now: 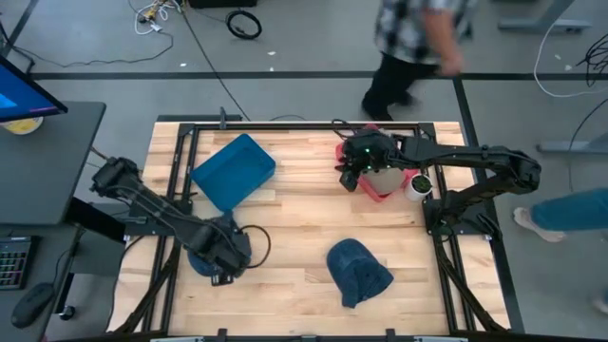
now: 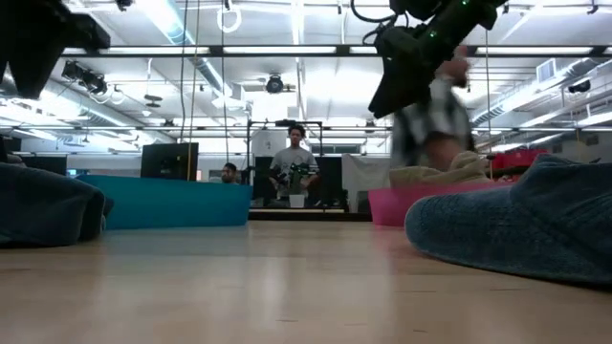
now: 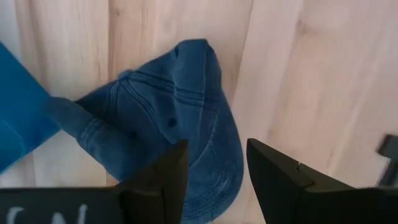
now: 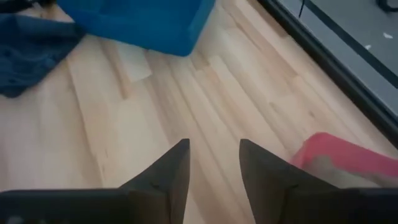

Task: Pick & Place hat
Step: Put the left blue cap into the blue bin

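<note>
- Two blue denim caps on the wooden worktop point(image 1: 294, 204): one denim cap point(image 1: 358, 272) front centre, a second denim cap point(image 3: 174, 118) beneath the left end effector point(image 1: 223, 261), fingers spread apart, empty.
- One blue plastic bin point(image 1: 233, 170); one pink plastic bin point(image 1: 380, 182).
- Right end effector point(image 1: 353, 171) beside the pink bin, parted, empty.
- Several people point(image 1: 418, 43) beyond the worktop.

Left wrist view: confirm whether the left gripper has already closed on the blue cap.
No: the left gripper hangs open above the blue cap, which lies on the table.
</note>
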Controlling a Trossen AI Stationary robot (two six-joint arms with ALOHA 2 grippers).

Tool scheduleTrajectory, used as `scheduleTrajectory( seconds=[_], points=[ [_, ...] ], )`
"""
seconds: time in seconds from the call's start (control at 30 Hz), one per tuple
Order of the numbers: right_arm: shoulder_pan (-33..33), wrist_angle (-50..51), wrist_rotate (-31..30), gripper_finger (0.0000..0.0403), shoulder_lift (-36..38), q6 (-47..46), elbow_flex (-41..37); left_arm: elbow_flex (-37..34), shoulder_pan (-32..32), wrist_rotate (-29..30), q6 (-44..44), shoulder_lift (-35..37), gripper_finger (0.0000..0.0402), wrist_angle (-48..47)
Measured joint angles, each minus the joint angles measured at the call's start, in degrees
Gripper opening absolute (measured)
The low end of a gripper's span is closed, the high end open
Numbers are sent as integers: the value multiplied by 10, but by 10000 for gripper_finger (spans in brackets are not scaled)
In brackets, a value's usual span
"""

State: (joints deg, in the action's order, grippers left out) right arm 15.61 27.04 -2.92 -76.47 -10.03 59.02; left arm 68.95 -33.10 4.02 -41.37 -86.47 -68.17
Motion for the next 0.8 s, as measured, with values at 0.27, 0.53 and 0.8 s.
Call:
scheduleTrajectory(
  seconds=[0.27,0.53,0.8],
  points=[
    [-21,2,0,144,0,2,0,0,24,-41,89,-28,165,10],
    [-23,5,0,144,0,32,0,-15,88,-55,197,-23,165,-28],
    [-23,5,0,144,0,45,0,-157,129,-119,201,8,165,157]
  ],
)
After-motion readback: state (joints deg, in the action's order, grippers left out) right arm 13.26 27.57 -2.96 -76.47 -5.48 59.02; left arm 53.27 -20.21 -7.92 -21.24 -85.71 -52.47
